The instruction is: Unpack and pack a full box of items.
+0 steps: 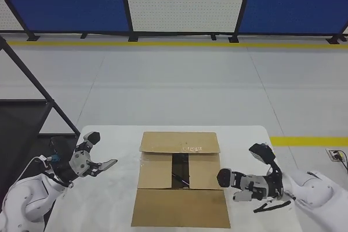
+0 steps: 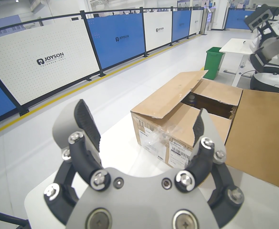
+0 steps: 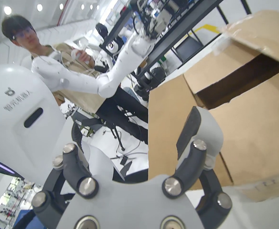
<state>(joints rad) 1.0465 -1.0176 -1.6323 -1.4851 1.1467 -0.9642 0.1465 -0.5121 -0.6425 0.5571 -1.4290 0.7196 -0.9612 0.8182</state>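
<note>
- Fingers of the left gripper stand spread wide, their dark ribbed pads facing each other with nothing between them
- This gripper hangs over the left part of the white table, to the left of the cardboard box and apart from it
- The right gripper is also parted and holds nothing; one finger shows plainly, while the other blends into the white shapes behind it, so the width of the opening is hard to judge
- It is well above the table, close by the box's right side; whether it touches the cardboard cannot be told
- The box stands mid-table with its far flap and near flap opened outward; the two inner flaps lie nearly flat, leaving a narrow dark gap between them
- The contents are mostly hidden: from above, a slim dark thing lies in the gap, and the left wrist view shows a dark rounded top under the far flap; what either is cannot be made out
- The box's left side carries labels and wrinkled clear tape
- On the far side run blue and white partition panels and a yellow floor line; a black rack is cut off at the left edge, and a green bin stands beyond the box
</note>
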